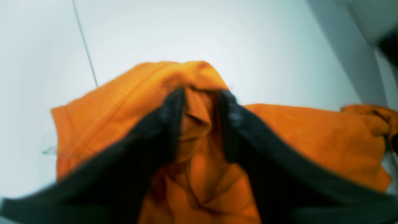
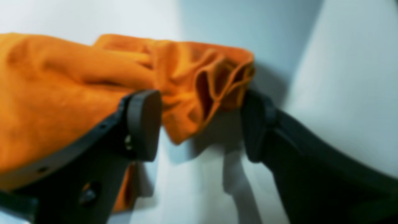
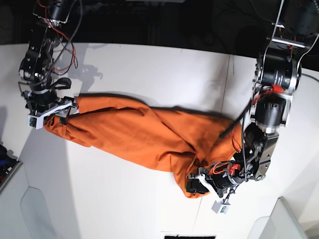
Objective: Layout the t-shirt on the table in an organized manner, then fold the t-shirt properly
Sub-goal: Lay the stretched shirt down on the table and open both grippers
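Left wrist: your left fingers [image 1: 200, 102] stand slightly apart, bunched orange t-shirt [image 1: 199, 137] between them; blur hides any contact. Right wrist: right fingers [image 2: 202, 124] gape around a rumpled hem. Base: the shirt lies stretched from 9 to 4 o'clock across the smooth white desk [image 3: 149, 69].

The shirt [image 3: 149, 134] is soft, matt orange cloth, finely ribbed and creased. My fingers [image 2: 144, 124] look like matt black plastic. The surface [image 3: 149, 64] is smooth, white and faintly glossy.
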Motion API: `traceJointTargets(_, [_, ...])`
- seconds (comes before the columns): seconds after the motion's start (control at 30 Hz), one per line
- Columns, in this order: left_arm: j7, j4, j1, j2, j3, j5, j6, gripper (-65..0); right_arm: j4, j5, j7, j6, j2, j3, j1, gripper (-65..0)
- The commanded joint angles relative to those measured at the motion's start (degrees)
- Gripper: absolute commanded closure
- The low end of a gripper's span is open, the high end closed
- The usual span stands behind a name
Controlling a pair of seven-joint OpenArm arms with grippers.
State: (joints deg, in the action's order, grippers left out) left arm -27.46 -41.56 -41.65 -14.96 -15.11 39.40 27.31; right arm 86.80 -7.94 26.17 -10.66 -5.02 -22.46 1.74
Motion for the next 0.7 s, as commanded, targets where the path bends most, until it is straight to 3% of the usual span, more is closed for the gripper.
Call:
traceJointTargets(0.0, [1.2,0.1,-3.6,-0.7,0.5,1.0,0.6,-29.7,1.4,-0.8,-0.4,0.4,-0.5,-0.1,0.4,-39.8])
traceJointTargets(0.07, [-1.2,0.1,-5.0,-0.9,0.6,1.1,2.0,-29.7,2.6,-1.1,0.3,0.5,-0.5,-0.2,-0.2,-39.8])
traceJointTargets(0.2, [-8.0,-5.2,-4.5,-3.6,2.1,5.2,8.5,-29.7,6.8,-1.1,0.3,0.5,-0.5,-0.8,-2.7,-39.8])
traceJointTargets(0.3, [-13.3,-11.4,-1.7,-7.6,2.5,10.6,9.2,-29.7,11.2,-3.2,0.7,0.3,-0.5,-1.8,-5.7,-39.8])
traceJointTargets(0.4, [-15.3,-17.5,3.2,-12.4,2.5,12.7,10.3,-29.6,14.9,-5.6,1.2,-0.2,-0.5,-2.0,-9.0,-39.8])
traceJointTargets(0.53, [-14.9,-24.2,11.2,-16.9,2.5,12.7,11.5,-29.6,17.4,-10.4,1.5,-6.2,-0.5,-1.4,-11.8,-39.7])
traceJointTargets(0.67, [-14.8,-30.7,19.1,-18.6,2.5,12.6,11.5,-29.6,17.5,-11.5,1.2,-13.6,-0.5,2.7,-12.0,-39.7])
